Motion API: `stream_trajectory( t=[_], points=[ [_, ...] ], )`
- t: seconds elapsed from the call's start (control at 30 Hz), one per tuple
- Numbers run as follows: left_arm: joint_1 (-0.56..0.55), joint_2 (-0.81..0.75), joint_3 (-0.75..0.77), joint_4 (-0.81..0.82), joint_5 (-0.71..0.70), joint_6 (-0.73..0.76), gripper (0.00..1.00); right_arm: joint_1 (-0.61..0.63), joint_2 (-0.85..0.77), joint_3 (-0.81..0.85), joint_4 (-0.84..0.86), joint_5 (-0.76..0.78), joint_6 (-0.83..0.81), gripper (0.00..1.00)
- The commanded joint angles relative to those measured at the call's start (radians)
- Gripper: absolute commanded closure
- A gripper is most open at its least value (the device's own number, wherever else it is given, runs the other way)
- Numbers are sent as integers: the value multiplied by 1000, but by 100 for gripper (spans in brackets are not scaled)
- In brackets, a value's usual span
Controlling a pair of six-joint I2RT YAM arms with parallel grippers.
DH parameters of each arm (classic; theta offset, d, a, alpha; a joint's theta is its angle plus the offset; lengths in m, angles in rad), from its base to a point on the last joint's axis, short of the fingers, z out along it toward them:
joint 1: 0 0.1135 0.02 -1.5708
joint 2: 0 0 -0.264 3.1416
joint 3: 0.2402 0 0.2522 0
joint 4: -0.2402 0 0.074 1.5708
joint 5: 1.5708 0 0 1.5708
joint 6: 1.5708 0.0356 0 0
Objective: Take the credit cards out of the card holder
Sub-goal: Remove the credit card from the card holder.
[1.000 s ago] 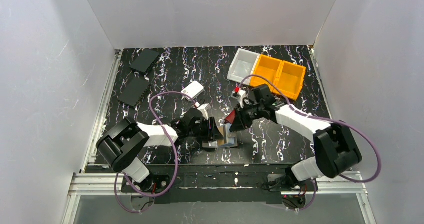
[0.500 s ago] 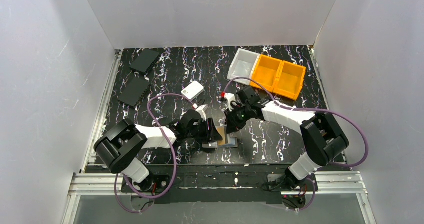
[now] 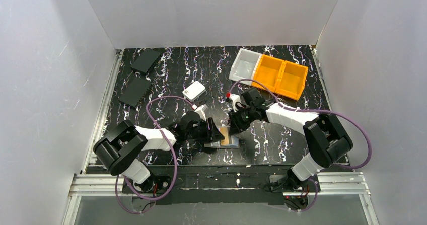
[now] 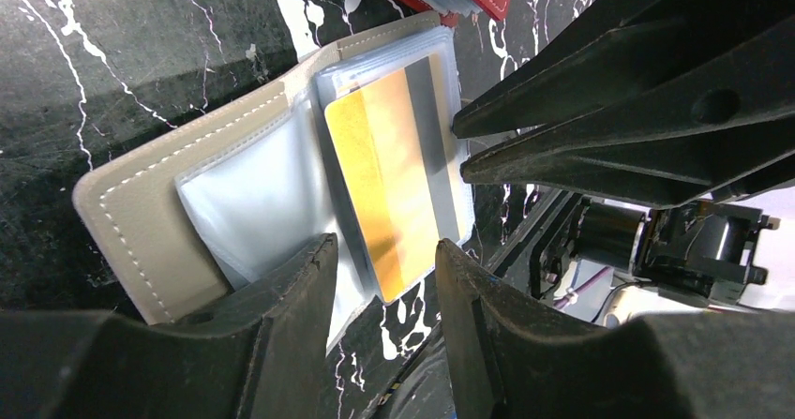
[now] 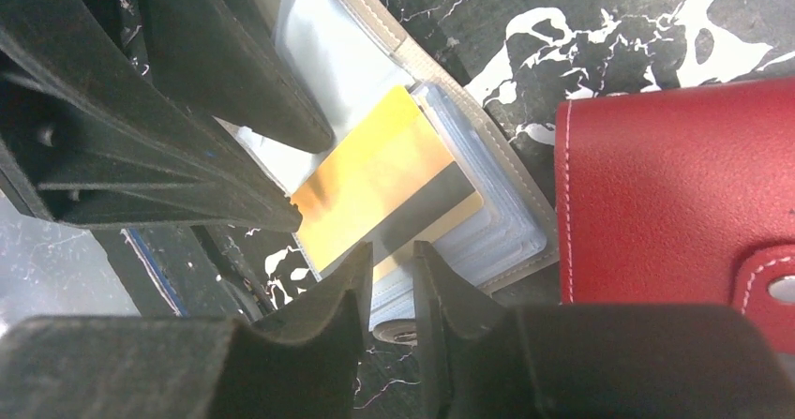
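Grey-taupe leather lies open at about 6 o'clock on the counter (image 3: 267, 145): the card holder (image 4: 141, 222), spread flat with its clear sleeves (image 4: 244, 203) fanned upward. An orange card (image 4: 384, 185) with a dark stripe sits on top of the sleeves, partly drawn out of its pocket.

The left fingers (image 4: 291, 316) are spread and come in from the holder's 9 o'clock side, straddling one end of the card and its sleeve. They look to be steadying the holder rather than clamping anything. The right fingers (image 5: 328, 325) come from 3 o'clock, almost together with only a thin slit between them, their tips at the card's striped edge. I cannot tell whether they have the card nipped.

The step in hand seems to be pulling out the first card. Next, the right fingers probably need a sure pinch on the exposed edge and a straight pull along the pocket while the left side keeps the holder from sliding.

Counted:
- one card holder
- one card showing, with no other card in sight
- one red wallet (image 5: 675, 175), just beside the holder
- one white box (image 3: 194, 90) at 11 o'clock from the holder
- two black panels (image 3: 146, 60) at 10 o'clock
- one pale bin (image 3: 245, 65) and one orange bin (image 3: 278, 74) with two compartments, at 1 o'clock
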Motion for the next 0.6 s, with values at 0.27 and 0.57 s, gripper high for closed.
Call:
stream_trajectory(
  t=[0.27, 0.57],
  points=[
    [21, 52, -14, 56, 17, -97, 64, -26, 43, -61, 47, 6, 23, 77],
    [29, 84, -22, 62, 16, -124, 70, -26, 102, -58, 76, -46, 51, 80]
  ],
)
